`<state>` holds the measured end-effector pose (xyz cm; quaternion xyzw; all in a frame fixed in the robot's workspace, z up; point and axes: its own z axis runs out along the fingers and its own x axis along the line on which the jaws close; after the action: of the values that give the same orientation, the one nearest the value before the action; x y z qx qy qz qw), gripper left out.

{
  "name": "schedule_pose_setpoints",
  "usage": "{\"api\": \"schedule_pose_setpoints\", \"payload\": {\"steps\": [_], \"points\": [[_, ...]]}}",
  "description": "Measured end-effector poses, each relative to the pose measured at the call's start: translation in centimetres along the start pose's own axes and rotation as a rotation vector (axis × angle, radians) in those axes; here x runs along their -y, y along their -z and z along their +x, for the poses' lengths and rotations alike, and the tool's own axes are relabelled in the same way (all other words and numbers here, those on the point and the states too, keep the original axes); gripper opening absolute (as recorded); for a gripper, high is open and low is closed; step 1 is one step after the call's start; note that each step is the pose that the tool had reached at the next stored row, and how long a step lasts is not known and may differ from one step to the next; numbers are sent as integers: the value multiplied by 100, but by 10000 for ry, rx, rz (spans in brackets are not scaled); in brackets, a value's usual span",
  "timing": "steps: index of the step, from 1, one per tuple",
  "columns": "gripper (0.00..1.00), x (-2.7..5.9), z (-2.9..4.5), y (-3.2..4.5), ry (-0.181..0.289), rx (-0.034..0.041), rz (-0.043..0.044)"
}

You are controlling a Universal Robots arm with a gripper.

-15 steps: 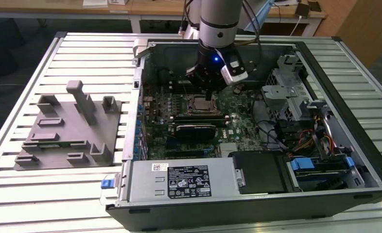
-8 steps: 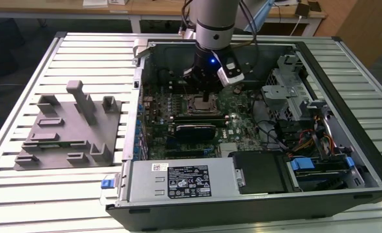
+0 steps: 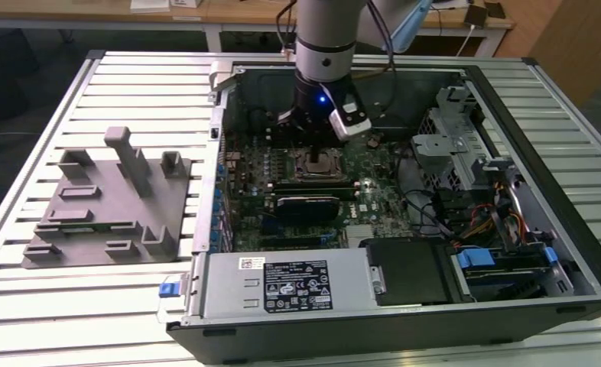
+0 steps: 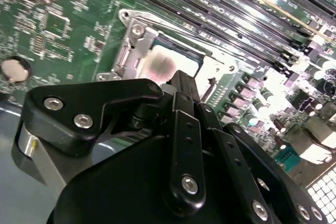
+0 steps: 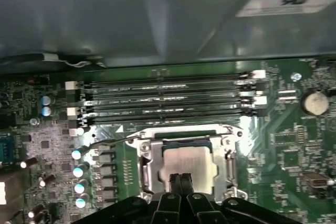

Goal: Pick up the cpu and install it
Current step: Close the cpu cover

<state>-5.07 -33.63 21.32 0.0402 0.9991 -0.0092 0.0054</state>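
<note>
Cpu lies flat in the socket on the green board — gripper hangs right over one edge, fingers together, nothing held. In the exterior view cpu sits approx. 6 o'clock from gripper — grey tray at 9 o'clock, well apart.

Memory slots close beside cpu, case wall beyond

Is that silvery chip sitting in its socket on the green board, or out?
In. The cpu lies flat inside the metal socket frame, with the gripper close over it.
</note>
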Motion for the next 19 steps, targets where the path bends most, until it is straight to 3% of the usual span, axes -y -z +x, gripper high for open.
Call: {"api": "schedule_pose_setpoints", "payload": {"steps": [14,19], "points": [[11,7,124,-66,0,0,-1],[11,9,155,-90,18,-12,-154]]}}
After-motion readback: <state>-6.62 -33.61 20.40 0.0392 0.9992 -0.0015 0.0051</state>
